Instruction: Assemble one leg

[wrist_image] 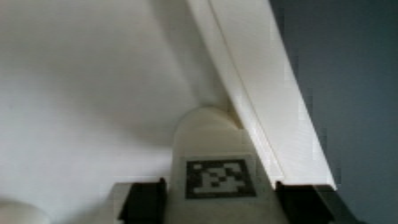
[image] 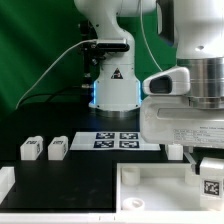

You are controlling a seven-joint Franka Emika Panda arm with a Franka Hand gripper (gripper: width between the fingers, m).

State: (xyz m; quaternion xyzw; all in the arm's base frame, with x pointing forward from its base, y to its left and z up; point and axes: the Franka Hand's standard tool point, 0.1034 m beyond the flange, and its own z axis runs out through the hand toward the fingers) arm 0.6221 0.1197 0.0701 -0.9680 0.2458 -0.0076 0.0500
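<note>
In the wrist view my gripper is shut on a leg, a small white block with a black-and-white tag. Its black fingers flank the leg on both sides. The leg stands on a round corner socket of the wide white tray part, right against its raised rim. In the exterior view the gripper is low at the right edge, over the tray part, with the held leg's tag showing. Two more legs lie on the dark table at the left.
The marker board lies in front of the robot base. Another small white block sits right of it. A white part shows at the left edge. Dark table lies beyond the tray's rim.
</note>
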